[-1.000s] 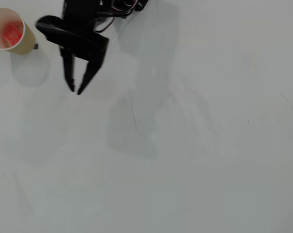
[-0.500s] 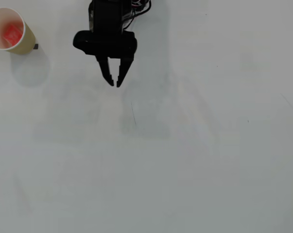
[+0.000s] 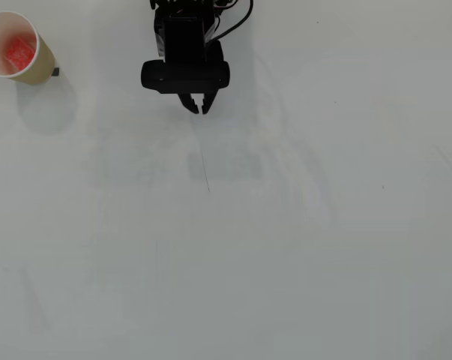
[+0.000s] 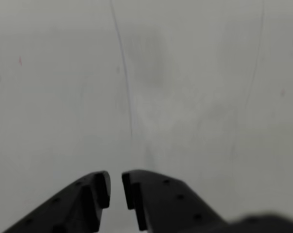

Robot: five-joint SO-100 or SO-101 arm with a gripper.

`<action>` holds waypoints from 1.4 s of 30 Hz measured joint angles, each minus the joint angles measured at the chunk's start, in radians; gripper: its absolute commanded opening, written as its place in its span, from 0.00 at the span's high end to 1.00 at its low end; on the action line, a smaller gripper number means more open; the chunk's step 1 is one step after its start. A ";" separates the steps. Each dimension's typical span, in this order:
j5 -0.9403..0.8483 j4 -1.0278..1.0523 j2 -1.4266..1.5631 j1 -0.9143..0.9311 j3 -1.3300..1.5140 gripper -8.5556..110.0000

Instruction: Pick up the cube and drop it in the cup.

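The cream paper cup stands at the top left corner of the overhead view, and the small red-pink cube lies inside it. My black gripper hangs at the top centre, well to the right of the cup, pointing down the picture. Its jaws are almost together with nothing between them. The wrist view shows the gripper over bare table, only a thin slit between the fingertips; neither cup nor cube appears there.
A white table with faint scratch marks fills both views. A thin dark scratch runs just below the gripper. The arm's body and cables sit at the top edge.
The gripper has swung right, away from the cup, and drawn back toward the top edge. Its jaws have stayed nearly together. The cube stays in the cup.
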 measured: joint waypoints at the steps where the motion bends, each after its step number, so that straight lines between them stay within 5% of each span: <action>1: 0.000 0.014 0.003 -0.002 0.008 0.93; 16: 0.000 0.225 0.083 -0.035 0.083 0.93; 42: 0.029 0.221 0.095 -0.091 0.094 0.92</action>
